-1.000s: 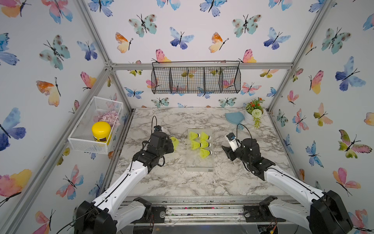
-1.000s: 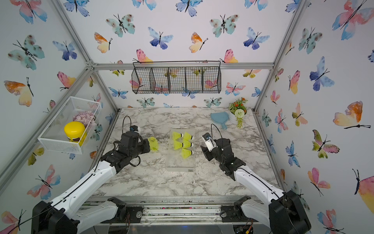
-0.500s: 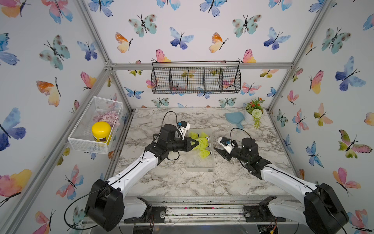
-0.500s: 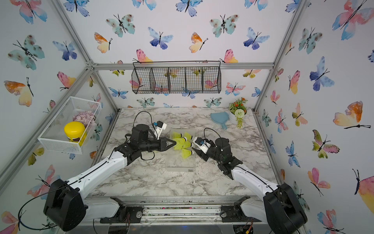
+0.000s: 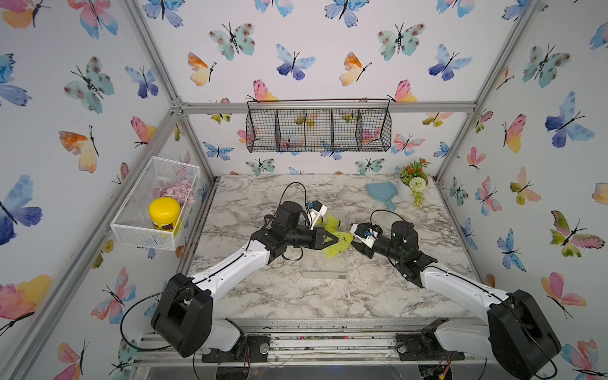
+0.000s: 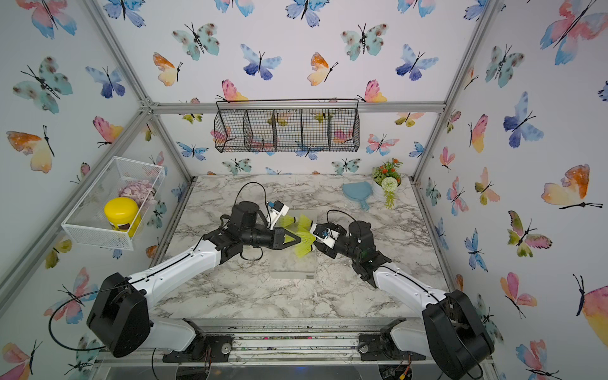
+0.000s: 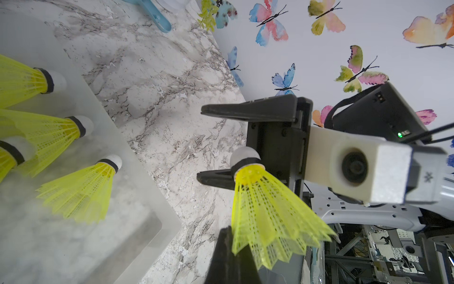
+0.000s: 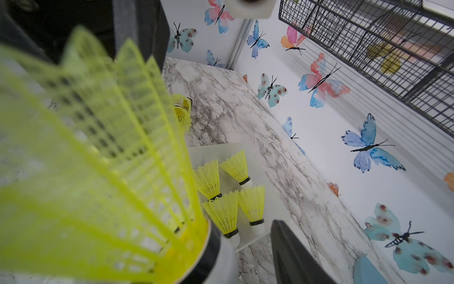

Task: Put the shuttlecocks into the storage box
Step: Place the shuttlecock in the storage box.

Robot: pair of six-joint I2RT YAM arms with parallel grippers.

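My left gripper [image 5: 335, 241] is shut on the skirt edge of a neon yellow-green shuttlecock [image 7: 267, 216] and holds it out over the right side of the frosted storage box [image 5: 324, 267]. The white tip [image 7: 245, 155] of that shuttlecock lies between the spread fingers [image 7: 248, 112] of my open right gripper [image 7: 200, 145], close to one finger and clear of the other. Several more shuttlecocks [image 8: 222, 194] lie in the far half of the box. Another shuttlecock [image 8: 183, 110] rests on the marble beyond the box in the right wrist view. In both top views the grippers meet tip to tip [image 6: 309, 238].
A white mesh basket [image 5: 154, 204] with a yellow jar hangs on the left wall. A black wire basket [image 5: 319, 130] hangs on the back wall. A blue scoop [image 5: 381, 194] and a small flower pot [image 5: 413, 184] stand at the back right of the marble table.
My left arm swung from the table left of the box across the box with a shuttlecock in its grip. My right gripper tipped down and turned toward it, so the two now meet.
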